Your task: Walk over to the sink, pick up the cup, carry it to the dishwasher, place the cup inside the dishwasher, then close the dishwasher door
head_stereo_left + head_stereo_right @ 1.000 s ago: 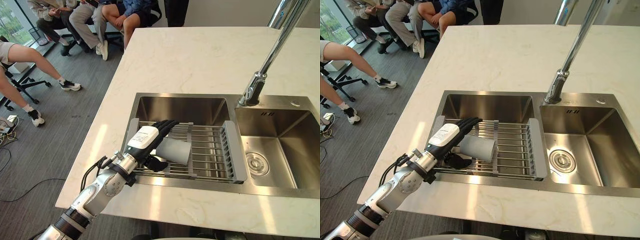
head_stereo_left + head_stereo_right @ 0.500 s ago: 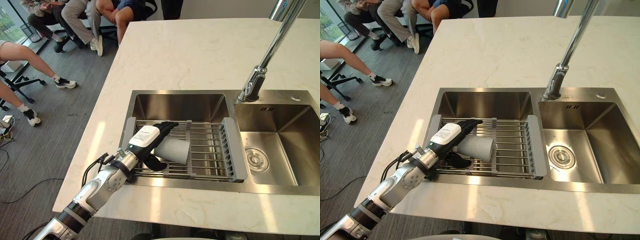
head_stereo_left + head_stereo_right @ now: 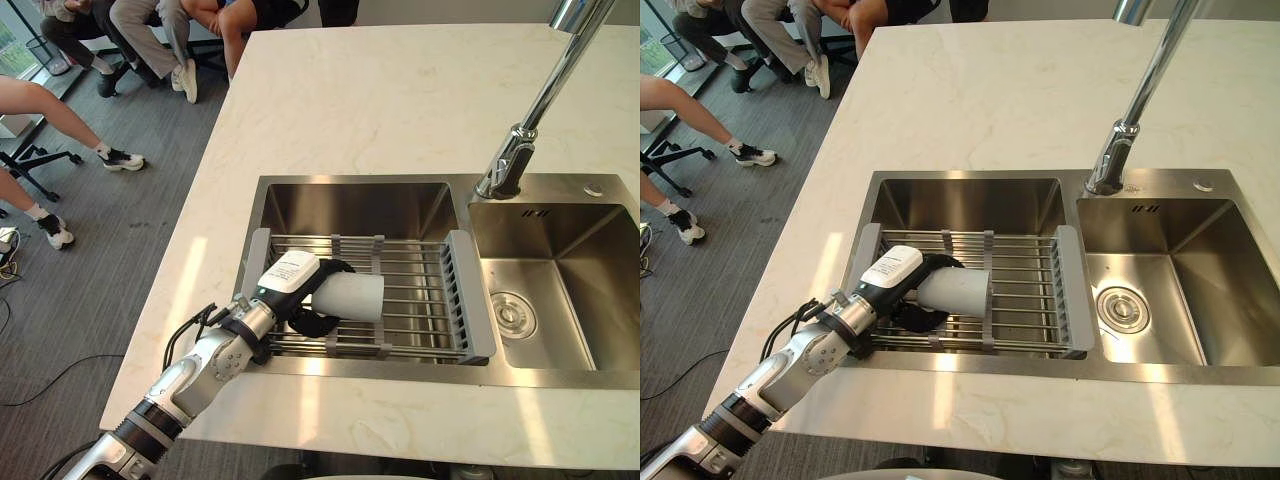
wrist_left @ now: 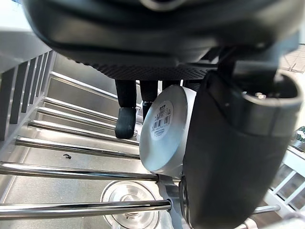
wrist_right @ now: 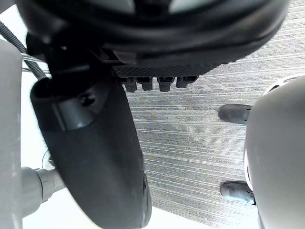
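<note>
A white cup (image 3: 352,296) lies on its side on the steel rack (image 3: 425,300) across the left basin of the sink (image 3: 350,205). My left hand (image 3: 292,278) reaches over the counter edge, its fingers curled over the cup's closed end with the thumb under it. The left wrist view shows the cup's labelled bottom (image 4: 164,126) between my fingers (image 4: 126,121) and thumb. My right hand (image 5: 95,157) hangs over grey carpet with relaxed fingers, holding nothing.
A tall chrome faucet (image 3: 520,140) rises between the left basin and the right basin (image 3: 565,290). White marble counter (image 3: 400,100) surrounds the sink. Several people (image 3: 150,25) sit on chairs at the far left, beyond the counter.
My left hand's fingers, straight over the cup before, have curled round it. The camera has shifted, sliding the whole scene slightly.
</note>
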Robot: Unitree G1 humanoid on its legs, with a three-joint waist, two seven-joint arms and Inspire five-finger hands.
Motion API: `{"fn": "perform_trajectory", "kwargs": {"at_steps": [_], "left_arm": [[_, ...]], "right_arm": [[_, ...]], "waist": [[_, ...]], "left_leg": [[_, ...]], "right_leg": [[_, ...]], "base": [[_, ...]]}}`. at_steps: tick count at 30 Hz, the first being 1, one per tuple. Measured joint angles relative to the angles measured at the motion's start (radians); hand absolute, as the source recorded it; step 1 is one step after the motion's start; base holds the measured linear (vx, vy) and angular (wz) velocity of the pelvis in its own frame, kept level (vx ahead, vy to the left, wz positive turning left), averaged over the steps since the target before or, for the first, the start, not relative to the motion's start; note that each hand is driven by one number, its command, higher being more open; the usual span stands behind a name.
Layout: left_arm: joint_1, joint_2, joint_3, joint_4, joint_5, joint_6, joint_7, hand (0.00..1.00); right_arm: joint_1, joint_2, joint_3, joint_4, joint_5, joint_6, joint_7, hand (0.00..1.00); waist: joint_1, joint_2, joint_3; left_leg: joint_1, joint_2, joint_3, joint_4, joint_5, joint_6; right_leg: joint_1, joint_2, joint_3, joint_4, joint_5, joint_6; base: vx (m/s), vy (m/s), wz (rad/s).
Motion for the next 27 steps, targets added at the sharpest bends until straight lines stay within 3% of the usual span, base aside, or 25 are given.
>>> {"fn": "perform_trajectory", "kwargs": {"at_steps": [16,19,27], "left_arm": [[0.099,-0.081,0.083,-0.092,-0.151,0.017,0.024,0.0],[0.116,-0.172,0.109,-0.153,-0.208,0.019,0.042,0.0],[0.17,-0.302,0.172,-0.294,-0.321,0.014,0.153,0.0]], "right_arm": [[0.005,0.009,-0.015,0.0,0.0,0.002,0.001,1.0],[0.01,0.009,-0.017,0.004,0.0,0.003,-0.001,1.0],[0.01,0.018,-0.017,0.014,0.001,0.003,-0.007,1.0]], "waist": [[0.006,-0.003,0.001],[0.026,-0.003,0.0],[0.033,-0.009,-0.006]], "left_leg": [[0.025,0.001,-0.004,0.003,0.0,0.0],[0.025,0.001,-0.009,0.006,0.0,0.0],[0.03,0.003,-0.018,0.008,-0.001,-0.001]], "right_leg": [[0.029,0.0,-0.004,0.0,0.0,0.001],[0.033,-0.001,-0.007,0.0,-0.003,0.005],[0.036,-0.001,-0.014,0.02,-0.017,0.011]], "base": [[-0.01,0.0,0.01],[-0.02,-0.002,0.04],[-0.01,-0.004,0.03]]}}
